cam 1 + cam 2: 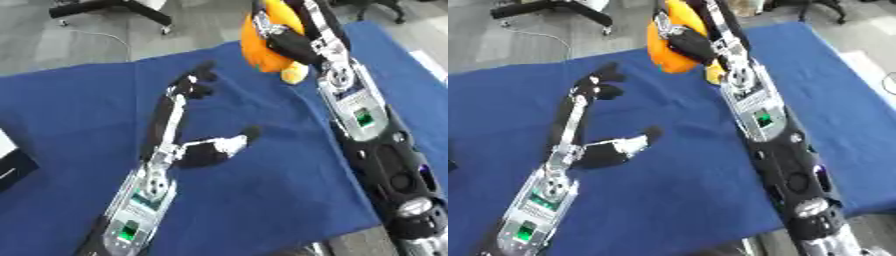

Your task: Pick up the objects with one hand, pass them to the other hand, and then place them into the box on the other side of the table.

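We take the orange plush toy point(267, 47) as our landmark. It is held in the air above the blue tablecloth point(262, 190), with a separate yellow object showing behind it at its lower right. Our right hand point(284, 37) is over the toy, its fingers curled round the toy's body, so we judge the handover to the left hand to be the step in hand. The toy is already clear of the cloth.

Our left hand point(188, 92) is moving, nearer to us than the toy and to its left, well apart from it. Its fingers are extended and its thumb spread, holding nothing.

To do the step well, we should:
- keep the right hand's fingers wrapped round the toy's widest part, since soft plush is likely to deform and slip;
- keep the toy raised while travelling left;
- bring the toy between the left hand's thumb and fingers;
- release only after the left hand has closed.

A dark-edged object point(13, 165), possibly the box, shows far left of the toy.
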Tool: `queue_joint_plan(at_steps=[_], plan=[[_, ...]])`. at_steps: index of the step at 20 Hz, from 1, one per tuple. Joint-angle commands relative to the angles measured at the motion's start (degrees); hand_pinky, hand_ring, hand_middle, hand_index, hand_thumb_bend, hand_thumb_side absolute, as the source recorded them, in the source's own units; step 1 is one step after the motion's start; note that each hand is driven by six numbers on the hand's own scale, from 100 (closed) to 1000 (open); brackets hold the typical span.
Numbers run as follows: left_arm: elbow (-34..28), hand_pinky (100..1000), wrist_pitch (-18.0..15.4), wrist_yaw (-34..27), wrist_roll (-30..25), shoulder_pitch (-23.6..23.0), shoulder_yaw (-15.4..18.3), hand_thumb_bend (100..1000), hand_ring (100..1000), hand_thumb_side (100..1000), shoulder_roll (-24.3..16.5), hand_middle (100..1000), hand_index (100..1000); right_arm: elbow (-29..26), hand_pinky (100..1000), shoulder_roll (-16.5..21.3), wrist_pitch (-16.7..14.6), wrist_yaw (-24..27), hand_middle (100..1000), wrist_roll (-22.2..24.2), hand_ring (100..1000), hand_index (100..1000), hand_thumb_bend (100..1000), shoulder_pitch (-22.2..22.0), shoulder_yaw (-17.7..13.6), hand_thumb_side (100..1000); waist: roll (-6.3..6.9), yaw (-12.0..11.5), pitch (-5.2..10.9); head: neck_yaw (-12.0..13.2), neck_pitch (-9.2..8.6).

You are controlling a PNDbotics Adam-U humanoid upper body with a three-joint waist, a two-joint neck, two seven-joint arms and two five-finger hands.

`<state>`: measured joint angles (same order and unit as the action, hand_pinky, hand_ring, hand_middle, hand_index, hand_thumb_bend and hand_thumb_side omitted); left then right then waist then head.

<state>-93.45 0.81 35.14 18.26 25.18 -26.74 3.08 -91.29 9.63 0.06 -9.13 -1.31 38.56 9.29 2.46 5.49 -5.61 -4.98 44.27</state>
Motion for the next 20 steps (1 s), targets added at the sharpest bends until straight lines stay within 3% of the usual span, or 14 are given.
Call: queue_joint_plan(at_steps=[1, 6, 12, 20], plan=[[0.92, 733, -0.88, 2.66, 5.1, 1.62, -0.62, 714, 691, 329, 1.37, 733, 919, -2.64, 488, -0.44, 0.91, 4.08, 100, -0.56, 277, 117, 100, 0.42, 0.59, 436, -1.02, 0.12, -0.37, 0.44, -0.15], [3.19, 737, -2.97, 3.89, 7.74, 2.83, -1.25, 714, 697, 348, 2.5, 739, 923, -3.55, 488, -1.75, 2.08, 8.41, 100, -0.72, 279, 118, 100, -0.66, 1.81, 453, -1.06, 0.3, -0.72, 0.63, -0.15], [5.77, 729, -3.28, 3.29, 10.56, 3.86, -1.11, 648, 690, 366, 4.79, 731, 915, -3.48, 486, -2.15, 3.4, 11.44, 100, -0.29, 277, 118, 100, -1.26, 3.35, 447, -1.46, 0.28, -0.91, 0.35, -0.15], [7.11, 720, -2.97, 4.46, 16.48, 5.46, -0.47, 476, 678, 325, 6.85, 714, 894, -3.97, 485, -2.19, 4.66, 14.7, 100, 0.94, 278, 119, 100, -1.75, 4.72, 444, -1.93, 0.52, -1.21, 0.32, -0.15]])
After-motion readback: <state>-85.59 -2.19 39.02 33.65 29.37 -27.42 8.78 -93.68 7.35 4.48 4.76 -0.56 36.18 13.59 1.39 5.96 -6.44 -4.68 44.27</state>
